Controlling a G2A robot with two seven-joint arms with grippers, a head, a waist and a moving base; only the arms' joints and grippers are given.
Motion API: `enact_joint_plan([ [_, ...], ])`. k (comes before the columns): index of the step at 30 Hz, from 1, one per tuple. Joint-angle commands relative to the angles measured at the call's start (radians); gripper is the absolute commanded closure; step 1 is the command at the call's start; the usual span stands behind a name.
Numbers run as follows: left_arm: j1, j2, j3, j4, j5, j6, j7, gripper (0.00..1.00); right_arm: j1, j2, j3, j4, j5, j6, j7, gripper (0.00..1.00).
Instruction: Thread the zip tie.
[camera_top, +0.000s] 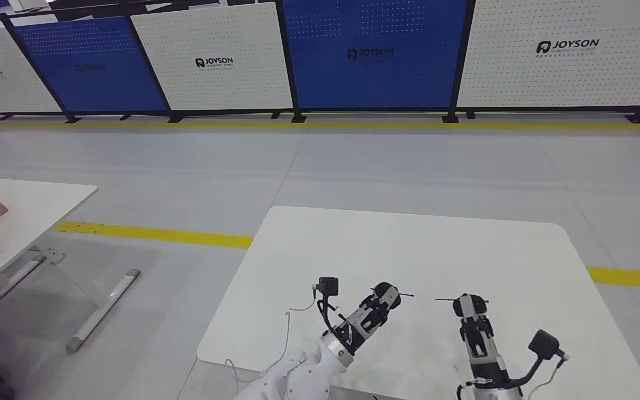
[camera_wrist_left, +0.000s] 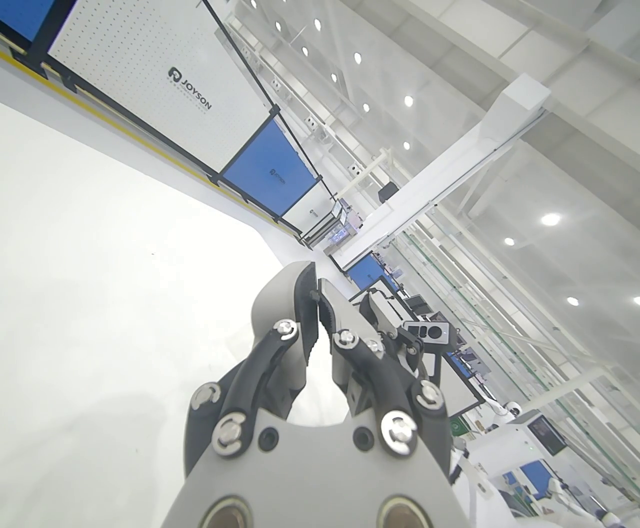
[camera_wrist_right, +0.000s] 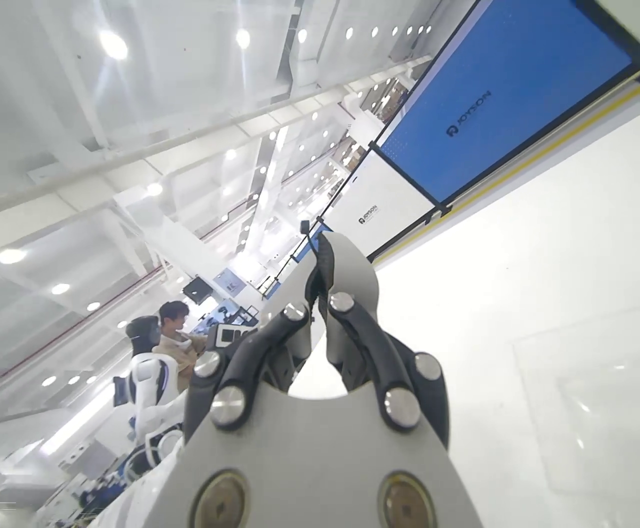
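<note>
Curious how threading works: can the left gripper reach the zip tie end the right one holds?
Probably yes: left gripper faces the zip tie end in the right gripper; only open space separates them.

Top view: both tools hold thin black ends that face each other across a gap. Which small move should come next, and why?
Probably bring the right tool toward the left tool, slowly and in line. Each tool is shut on an end of the zip tie; the two tips point at each other above the table but do not meet yet.
</note>
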Motion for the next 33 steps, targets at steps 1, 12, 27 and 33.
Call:
enact_joint_plan([
  [1,0.0,0.0,0.0,0.0,0.0,0.0,0.0,1.0,0.007,-0.007,-0.017,0.011,-0.041,0.036,-0.016,1.0],
  [12,0.0,0.0,0.0,0.0,0.0,0.0,0.0,1.0,0.04,-0.026,-0.053,0.044,-0.077,0.055,0.013,1.0],
  [27,0.0,0.0,0.0,0.0,0.0,0.0,0.0,1.0,0.05,-0.041,-0.048,0.071,-0.059,-0.021,0.023,1.0],
  [33,0.0,0.0,0.0,0.0,0.0,0.0,0.0,1.0,0.057,-0.043,-0.052,0.082,-0.04,-0.023,0.055,1.0],
])
